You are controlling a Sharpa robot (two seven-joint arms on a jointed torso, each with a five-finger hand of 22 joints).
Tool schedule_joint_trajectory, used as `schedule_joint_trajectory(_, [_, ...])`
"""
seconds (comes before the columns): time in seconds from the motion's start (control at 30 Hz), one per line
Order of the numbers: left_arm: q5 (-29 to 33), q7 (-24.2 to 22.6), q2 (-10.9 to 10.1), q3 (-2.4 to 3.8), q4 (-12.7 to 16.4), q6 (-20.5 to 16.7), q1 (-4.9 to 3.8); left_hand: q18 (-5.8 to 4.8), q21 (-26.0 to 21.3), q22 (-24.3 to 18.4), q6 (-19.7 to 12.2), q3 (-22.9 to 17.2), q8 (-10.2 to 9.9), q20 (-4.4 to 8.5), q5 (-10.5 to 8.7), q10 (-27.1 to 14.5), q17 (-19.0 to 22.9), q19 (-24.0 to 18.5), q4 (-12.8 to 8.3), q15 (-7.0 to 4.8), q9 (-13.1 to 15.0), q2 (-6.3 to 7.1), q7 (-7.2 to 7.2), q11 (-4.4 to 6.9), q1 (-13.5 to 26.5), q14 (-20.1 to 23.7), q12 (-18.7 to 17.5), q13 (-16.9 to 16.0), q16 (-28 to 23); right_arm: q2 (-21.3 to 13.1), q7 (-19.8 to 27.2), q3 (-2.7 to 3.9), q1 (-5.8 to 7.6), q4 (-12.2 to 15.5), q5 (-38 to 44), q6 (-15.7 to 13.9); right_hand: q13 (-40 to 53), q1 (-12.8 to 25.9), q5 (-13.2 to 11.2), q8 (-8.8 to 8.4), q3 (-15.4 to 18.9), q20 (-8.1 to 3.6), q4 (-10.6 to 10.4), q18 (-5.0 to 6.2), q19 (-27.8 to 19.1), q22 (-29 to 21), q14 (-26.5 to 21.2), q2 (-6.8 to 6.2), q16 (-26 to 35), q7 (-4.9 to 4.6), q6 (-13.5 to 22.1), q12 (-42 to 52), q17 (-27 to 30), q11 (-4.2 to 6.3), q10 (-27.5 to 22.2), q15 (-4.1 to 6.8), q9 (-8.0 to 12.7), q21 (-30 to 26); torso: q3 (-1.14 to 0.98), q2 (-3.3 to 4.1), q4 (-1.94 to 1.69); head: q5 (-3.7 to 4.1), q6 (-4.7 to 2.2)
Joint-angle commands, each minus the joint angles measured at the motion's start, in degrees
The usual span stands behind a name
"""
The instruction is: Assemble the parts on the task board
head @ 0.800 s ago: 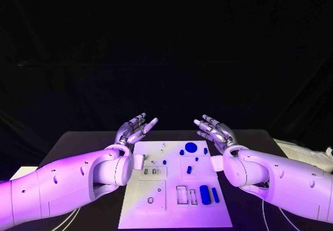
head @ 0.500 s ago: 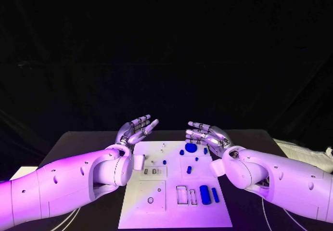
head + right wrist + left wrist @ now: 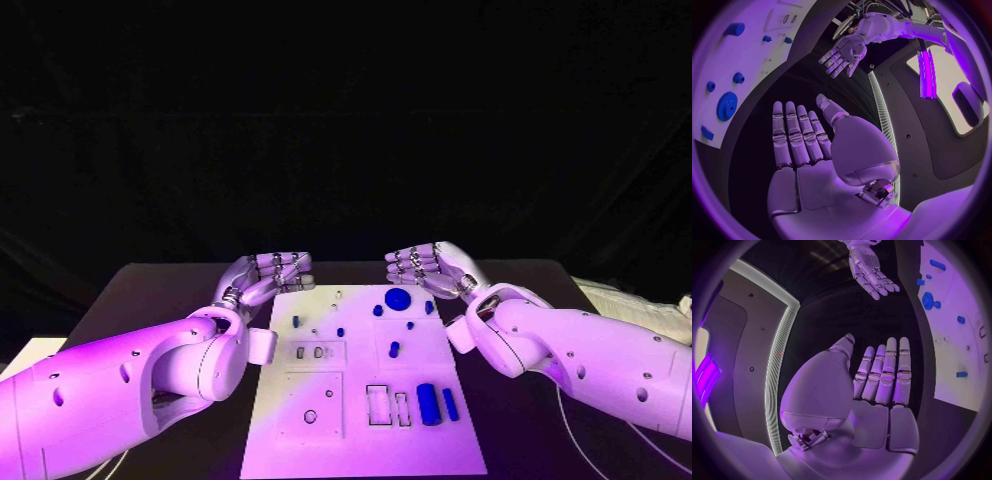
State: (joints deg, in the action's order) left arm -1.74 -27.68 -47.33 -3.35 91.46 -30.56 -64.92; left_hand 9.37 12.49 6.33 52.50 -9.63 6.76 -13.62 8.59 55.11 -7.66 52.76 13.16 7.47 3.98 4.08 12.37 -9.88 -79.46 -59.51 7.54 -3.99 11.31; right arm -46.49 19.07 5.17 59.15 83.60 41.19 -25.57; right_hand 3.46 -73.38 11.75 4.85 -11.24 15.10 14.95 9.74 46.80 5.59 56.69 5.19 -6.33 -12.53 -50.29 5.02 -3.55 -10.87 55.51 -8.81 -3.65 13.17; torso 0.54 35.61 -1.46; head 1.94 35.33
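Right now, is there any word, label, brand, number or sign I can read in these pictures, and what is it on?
None can be read.
The white task board bears only outlines and slots and the blue parts, such as the gear: no lettering shows.
The left hand and the right hand show no marking, and neither does the black table.
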Motion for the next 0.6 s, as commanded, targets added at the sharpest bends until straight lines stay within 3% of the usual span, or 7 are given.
schedule_joint_trajectory(0.03, [-0.1, -0.6, -1.0, 0.24, 1.7, 4.3, -0.19, 1.18, 1.7, 0.4, 6.1, -0.8, 0.4, 2.14, 0.31, 8.2, -3.1, 7.7, -1.0, -2.44, 0.3, 0.74, -1.31, 1.99, -0.1, -8.5, 0.3, -0.4, 1.9, -0.2, -3.6, 0.37, 0.4, 0.2, 12.1, -2.5, 0.1, -0.1, -0.2, -0.69, -2.7, -2.31, 1.4, 0.9, 6.5, 0.5, 8.3, -1.42, -0.5, 0.01, -5.9, -1.1, -0.3, 1.63, 6.4, 2.23, -0.1, 3.0, 0.21, 2.08, -0.61, 0.66, -0.24])
schedule_joint_trajectory(0.23, [1.2, -0.3, -3.0, 0.82, 4.9, 6.2, -0.42, 1.14, 1.9, 0.5, 6.8, -0.2, 0.0, 2.64, 0.28, 9.3, -4.5, 9.0, -1.5, -2.9, 0.3, 0.7, -1.51, 2.26, -0.1, -9.8, -0.3, -0.5, 2.5, -0.2, -9.2, 0.87, 1.66, 0.1, 24.3, -0.6, 0.2, -0.4, -0.4, -0.72, -3.9, -4.95, 1.4, 0.69, 12.4, 2.6, 13.7, -2.82, -1.1, 1.11, -8.4, -1.2, -0.7, 2.97, 10.0, 4.3, -0.3, 7.9, 0.4, 3.67, -1.09, 1.86, -0.3])
schedule_joint_trajectory(0.47, [3.0, 0.0, -4.7, 1.07, 7.8, 7.4, -0.93, 1.11, 1.9, 0.4, 6.8, -0.1, -0.2, 2.71, 0.25, 9.3, -4.9, 9.2, -1.9, -2.93, 0.3, 0.73, -1.48, 2.23, -0.4, -9.8, -0.7, -0.4, 2.6, -0.5, -18.2, 1.63, 2.99, 0.9, 40.2, 4.6, 0.1, -1.4, -2.5, -0.87, -4.0, -7.6, 1.0, 0.55, 15.8, 6.7, 20.8, -3.89, -2.7, 2.23, -10.6, -1.4, -2.2, 4.38, 12.8, 6.59, -0.2, 15.3, 0.69, 5.56, -2.48, 3.6, -0.73])
schedule_joint_trajectory(0.6, [3.6, 0.3, -5.1, 1.13, 9.5, 7.9, -1.25, 1.1, 1.9, 0.5, 6.7, 0.2, -0.4, 2.75, 0.23, 9.2, -5.2, 9.4, -1.9, -2.95, 0.2, 0.7, -1.4, 2.19, -0.3, -10.0, -0.9, -0.4, 2.7, -0.3, -23.2, 2.03, 3.68, 1.4, 48.9, 7.8, 0.1, -0.9, -3.5, -0.93, -3.9, -8.88, 0.4, 0.69, 17.7, 9.2, 25.8, -4.75, -4.7, 3.16, -11.6, -1.4, -3.9, 5.46, 14.5, 7.96, -0.2, 19.9, 0.8, 6.41, -2.88, 4.08, -1.1])
